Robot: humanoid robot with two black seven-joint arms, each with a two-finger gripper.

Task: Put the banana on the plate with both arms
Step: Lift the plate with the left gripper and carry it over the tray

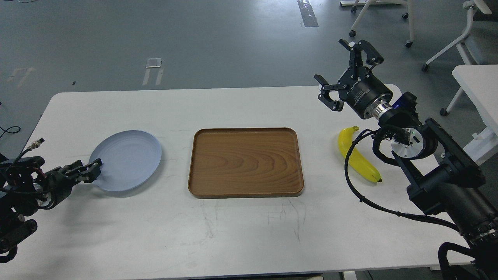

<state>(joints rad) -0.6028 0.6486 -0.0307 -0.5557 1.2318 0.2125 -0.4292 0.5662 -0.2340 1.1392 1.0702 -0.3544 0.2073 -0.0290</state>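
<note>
The left end effector (93,168) is gripping the plate (126,159) rim at the bench's (241,229) left. The banana (356,154) is lying untouched far right, so everything remains; the right end effector (337,74) is hovering above it, fingers apart.

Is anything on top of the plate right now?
The plate is bare except where the left claw sits at its near-left rim, hiding that bit. The banana lies on the table right of the wooden tray.
</note>
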